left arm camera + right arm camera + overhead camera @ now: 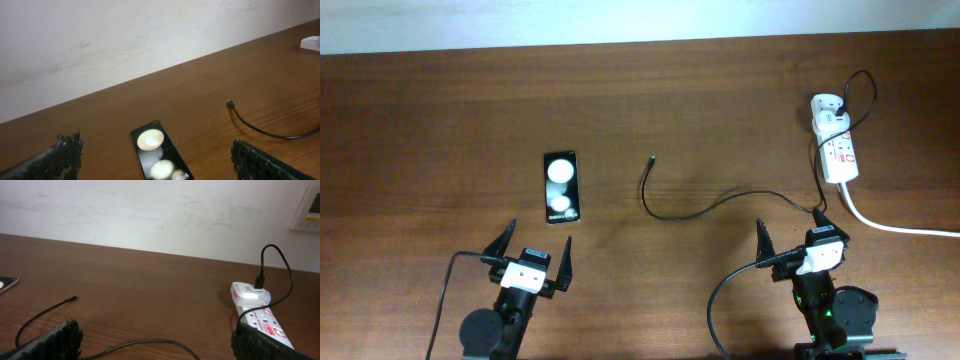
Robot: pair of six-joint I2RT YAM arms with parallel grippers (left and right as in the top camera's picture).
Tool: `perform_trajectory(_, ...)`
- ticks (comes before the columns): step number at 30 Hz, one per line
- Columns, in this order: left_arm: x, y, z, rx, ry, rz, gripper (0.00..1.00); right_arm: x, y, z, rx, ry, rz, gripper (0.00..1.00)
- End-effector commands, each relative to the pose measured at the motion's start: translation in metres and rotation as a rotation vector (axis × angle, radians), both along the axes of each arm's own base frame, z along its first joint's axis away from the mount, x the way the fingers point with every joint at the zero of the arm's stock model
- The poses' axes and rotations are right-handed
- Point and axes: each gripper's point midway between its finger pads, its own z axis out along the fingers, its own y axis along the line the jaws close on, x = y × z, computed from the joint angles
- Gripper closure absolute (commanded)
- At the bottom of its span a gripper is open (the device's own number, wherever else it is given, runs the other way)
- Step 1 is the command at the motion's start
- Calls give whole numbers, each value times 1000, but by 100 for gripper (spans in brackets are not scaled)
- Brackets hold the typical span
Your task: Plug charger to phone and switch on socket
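Observation:
The black phone (560, 187) lies flat at centre left, its screen showing two white round reflections; it also shows in the left wrist view (157, 158). The thin black charger cable (690, 214) lies loose mid-table, its plug tip (652, 158) to the right of the phone and apart from it. The cable runs to the white adapter (826, 106), which sits in the white socket strip (840, 150) at far right. My left gripper (533, 249) is open just in front of the phone. My right gripper (791, 236) is open over the cable, in front of the strip.
The strip's thick white cord (900, 228) trails off to the right edge. A pale wall (150, 215) stands behind the wooden table (440, 120). The robots' own thicker black cables loop near each arm base.

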Motion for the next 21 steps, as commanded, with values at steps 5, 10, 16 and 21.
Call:
perform_trajectory(5,-1,-4,0,-55,17,-21,1,0,1,-3,-2,2,4,1)
perform_trajectory(10,-5,-3,28,-60,-42,-24,1,0,1,-3,-2,2,4,1)
perform_trajectory(16,-9,-3,53,-65,-93,-26,1,0,1,-3,-2,2,4,1)
perform_trajectory(21,-11,-3,62,-88,-107,-30,1,0,1,-3,-2,2,4,1)
